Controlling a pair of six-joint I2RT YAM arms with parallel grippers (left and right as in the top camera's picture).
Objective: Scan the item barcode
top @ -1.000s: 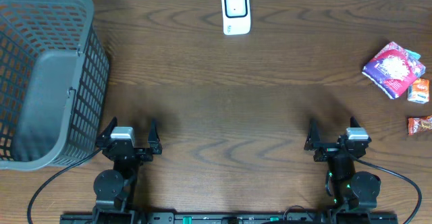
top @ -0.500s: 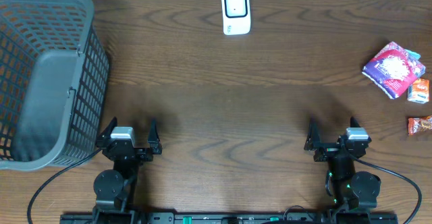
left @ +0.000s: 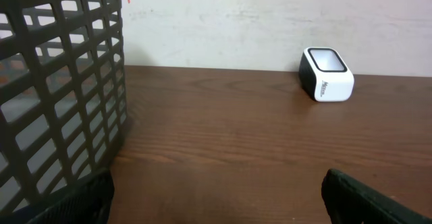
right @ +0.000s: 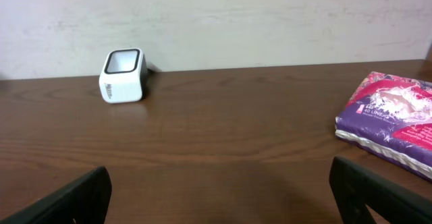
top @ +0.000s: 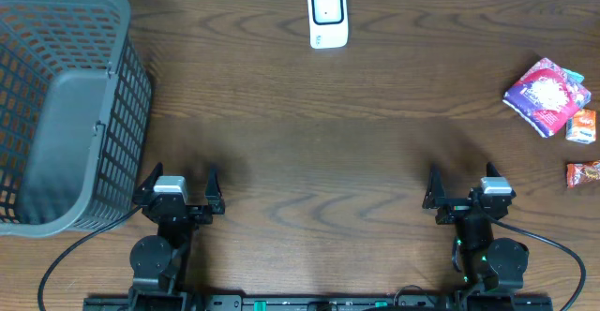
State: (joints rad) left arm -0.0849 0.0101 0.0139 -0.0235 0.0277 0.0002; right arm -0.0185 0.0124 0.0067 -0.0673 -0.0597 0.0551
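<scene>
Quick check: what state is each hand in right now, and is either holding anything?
Left hand: open, holding nothing.
Right hand: open, holding nothing.

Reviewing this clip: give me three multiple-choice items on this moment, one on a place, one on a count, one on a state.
1. Where is the scanner?
A) inside the basket
B) at the far edge of the table, near the middle
C) at the near edge

2. How many packets lie at the right?
A) one
B) three
C) five

3. How do the left fingers and right fingers stand?
A) spread, holding nothing
B) shut on a packet
C) shut on the scanner

Answers:
1. B, it stands alone by the wall.
2. B, a purple packet and two small orange packets.
3. A, only bare table shows between them.
</scene>
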